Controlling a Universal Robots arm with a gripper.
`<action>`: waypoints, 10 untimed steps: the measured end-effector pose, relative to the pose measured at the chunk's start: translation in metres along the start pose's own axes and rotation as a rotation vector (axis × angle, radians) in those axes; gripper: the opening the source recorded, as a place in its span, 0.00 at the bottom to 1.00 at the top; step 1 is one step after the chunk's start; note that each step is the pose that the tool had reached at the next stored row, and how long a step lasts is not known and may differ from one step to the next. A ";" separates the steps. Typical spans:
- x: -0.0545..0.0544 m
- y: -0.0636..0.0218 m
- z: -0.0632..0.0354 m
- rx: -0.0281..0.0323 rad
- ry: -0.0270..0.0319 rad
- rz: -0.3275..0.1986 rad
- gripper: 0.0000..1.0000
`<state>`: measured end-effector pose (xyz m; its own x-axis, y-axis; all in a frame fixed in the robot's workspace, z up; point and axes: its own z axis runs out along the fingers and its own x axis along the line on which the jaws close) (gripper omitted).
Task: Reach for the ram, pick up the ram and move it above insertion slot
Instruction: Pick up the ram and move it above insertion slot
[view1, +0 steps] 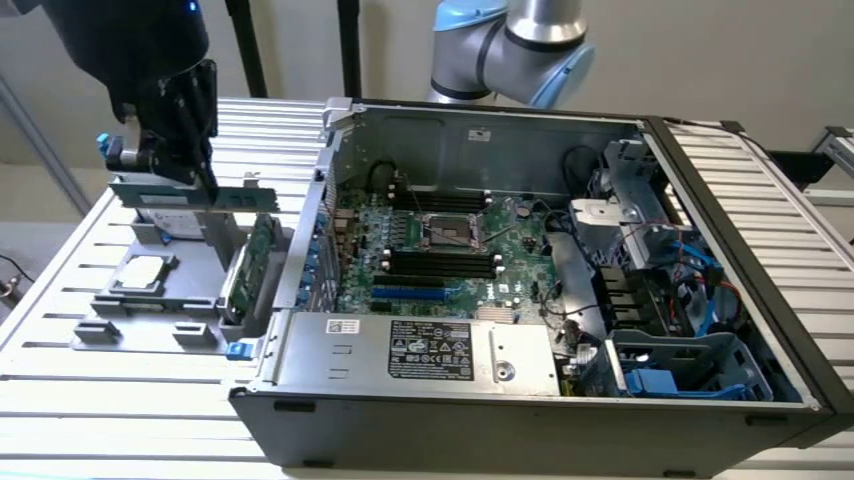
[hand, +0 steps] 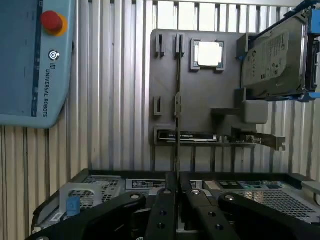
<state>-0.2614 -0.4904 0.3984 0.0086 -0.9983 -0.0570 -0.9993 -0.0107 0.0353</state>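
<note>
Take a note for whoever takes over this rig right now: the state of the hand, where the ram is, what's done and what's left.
Hand: shut on the ram, with the stick clamped edge-on between the fingers.
Ram: held roughly level over the grey parts tray, outside the computer case, on the exterior view's left. It looks lifted off the tray.
Done: reach and grasp.
Left: the ram is not yet above the memory slots on the motherboard inside the case.
</note>
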 end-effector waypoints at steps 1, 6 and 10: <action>0.000 -0.0044 -0.0033 -0.0003 -0.0025 0.000 0.13; -0.001 -0.0267 -0.0144 -0.0007 -0.0223 -0.001 0.13; -0.001 -0.0448 -0.0181 -0.0008 -0.0404 -0.002 0.13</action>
<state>-0.2160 -0.4904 0.4149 0.0090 -0.9952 -0.0974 -0.9993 -0.0125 0.0359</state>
